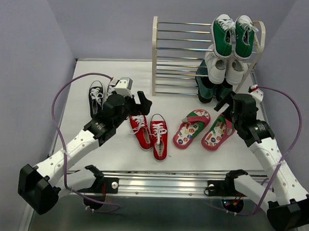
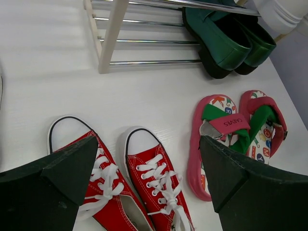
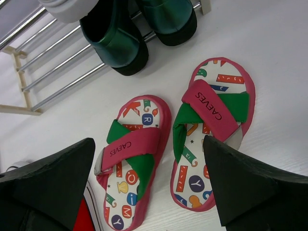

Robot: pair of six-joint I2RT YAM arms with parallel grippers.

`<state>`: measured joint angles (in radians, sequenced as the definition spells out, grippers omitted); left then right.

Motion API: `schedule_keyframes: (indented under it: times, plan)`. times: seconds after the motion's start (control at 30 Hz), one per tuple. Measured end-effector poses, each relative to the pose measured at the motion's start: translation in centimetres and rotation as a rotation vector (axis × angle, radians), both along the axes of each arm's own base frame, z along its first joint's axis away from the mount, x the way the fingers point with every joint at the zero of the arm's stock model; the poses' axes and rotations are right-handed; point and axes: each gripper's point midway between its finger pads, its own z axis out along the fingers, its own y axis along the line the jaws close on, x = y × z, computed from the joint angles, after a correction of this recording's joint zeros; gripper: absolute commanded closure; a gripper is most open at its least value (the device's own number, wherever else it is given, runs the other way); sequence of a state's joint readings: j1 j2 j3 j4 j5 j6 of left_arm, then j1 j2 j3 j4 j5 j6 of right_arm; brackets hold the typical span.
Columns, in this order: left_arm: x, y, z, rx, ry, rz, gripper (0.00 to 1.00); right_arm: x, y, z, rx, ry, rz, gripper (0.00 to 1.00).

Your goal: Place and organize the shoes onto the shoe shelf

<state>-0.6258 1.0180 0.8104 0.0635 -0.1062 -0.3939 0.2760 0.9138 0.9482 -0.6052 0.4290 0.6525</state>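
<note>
White tabletop before the shoe shelf (image 1: 179, 60) holds it all: red sneakers (image 2: 154, 183) and flip-flops (image 3: 130, 144) just in front, black sneakers (image 1: 96, 95) off to its left. My left gripper (image 2: 148, 140) and right gripper (image 3: 148, 139) hang spread and empty. I worry that loose laces could snag a finger, or that small shoes could tip between the thin rods.

Two each of red sneakers (image 1: 159, 138), black sneakers (image 1: 96, 95), flip-flops (image 1: 192, 128), green sneakers (image 1: 222, 37), white sneakers (image 1: 216, 67), dark-green shoes (image 1: 205, 89); one shelf (image 1: 154, 54).
</note>
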Motion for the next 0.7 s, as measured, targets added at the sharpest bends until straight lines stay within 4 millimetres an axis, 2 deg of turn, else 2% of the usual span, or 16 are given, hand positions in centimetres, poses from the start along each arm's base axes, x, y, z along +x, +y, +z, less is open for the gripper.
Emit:
schedule_keyframes:
  times: [0.23,0.37,0.5,0.6,0.7]
  plan:
    - [-0.5,0.2,-1.3,0.008,0.022,-0.006,0.01,0.1,0.3,-0.5,-0.005,0.019,0.022,0.0]
    - [-1.1,-0.9,-1.5,-0.003,0.03,-0.075,0.01,-0.1,0.7,-1.4,-0.007,0.047,0.048,0.0]
    - [-1.6,-3.6,-1.9,-0.019,0.029,-0.219,0.01,-0.1,1.0,-2.6,-0.012,0.093,0.067,0.0]
    - [-2.1,-6.6,-4.1,0.032,0.071,-0.331,0.01,-0.3,1.2,-3.4,-0.011,0.121,0.082,0.0]
    - [-2.7,-10.4,-6.2,0.099,0.108,-0.451,0.01,-0.4,1.5,-3.9,-0.01,0.139,0.098,0.0]
